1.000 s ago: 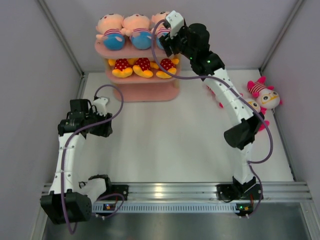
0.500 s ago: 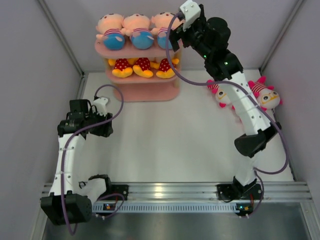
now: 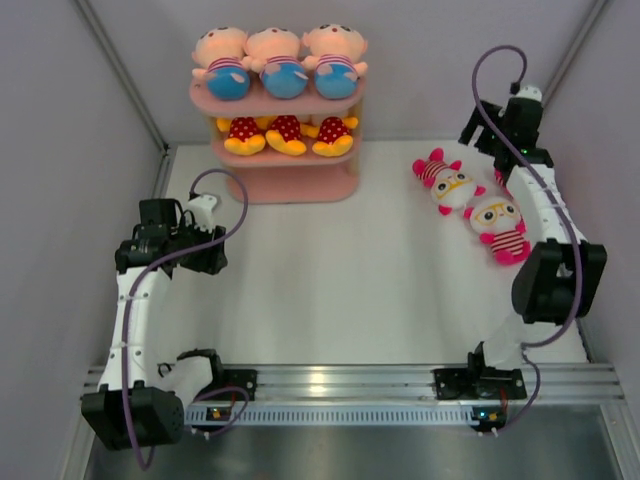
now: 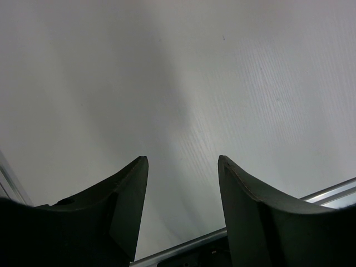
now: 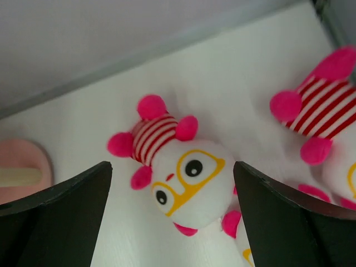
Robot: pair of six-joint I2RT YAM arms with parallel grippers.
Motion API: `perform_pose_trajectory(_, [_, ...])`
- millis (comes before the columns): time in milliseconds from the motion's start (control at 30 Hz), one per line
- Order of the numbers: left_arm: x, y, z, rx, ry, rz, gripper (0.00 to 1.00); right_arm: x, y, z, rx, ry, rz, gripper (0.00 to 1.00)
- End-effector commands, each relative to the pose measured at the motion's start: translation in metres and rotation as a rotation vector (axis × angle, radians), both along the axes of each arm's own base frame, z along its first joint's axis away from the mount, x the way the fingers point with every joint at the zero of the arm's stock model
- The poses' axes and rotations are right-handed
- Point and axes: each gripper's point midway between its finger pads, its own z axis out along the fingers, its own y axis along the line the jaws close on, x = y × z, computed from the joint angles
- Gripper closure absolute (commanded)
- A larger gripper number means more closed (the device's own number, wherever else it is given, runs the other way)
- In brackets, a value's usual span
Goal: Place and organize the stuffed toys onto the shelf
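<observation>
One pink-striped toy (image 5: 186,181) lies beneath the right end effector (image 5: 171,169), jaws parted.

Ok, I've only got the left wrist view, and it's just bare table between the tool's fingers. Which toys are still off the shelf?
Observer: At least two lie on the table at the right: the white-faced toy nearer the shelf and the white-faced toy nearer the bases.
Operator: Is the right tool holding either?
Observer: No. The right tool is open and empty, above the one nearer the shelf.
Operator: And what's on the shelf?
Observer: On the shelf, three peach-headed dolls sit on the top board and three red dotted toys on the middle one.
</observation>
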Motion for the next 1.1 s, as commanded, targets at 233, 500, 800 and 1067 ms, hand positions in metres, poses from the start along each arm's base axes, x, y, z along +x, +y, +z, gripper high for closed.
perform_pose_trajectory(233, [0.009, 0.005, -0.006, 0.008, 0.004, 0.010, 0.41, 0.051, 0.003, -0.198, 0.313, 0.380, -0.032, 0.12])
perform_pose_trajectory(500, [0.009, -0.003, -0.009, -0.025, 0.013, -0.036, 0.41, 0.035, 0.041, -0.196, 0.337, 0.379, 0.139, 0.78])
perform_pose_trajectory(800, [-0.007, -0.016, 0.028, 0.125, -0.142, -0.419, 0.40, -0.089, 0.104, -0.099, 0.188, 0.430, 0.595, 0.96])
perform_pose_trajectory(1067, [-0.018, -0.036, 0.069, 0.412, -0.565, -0.891, 0.29, -0.203, 0.272, -0.075, 0.097, 0.397, 1.173, 0.95])
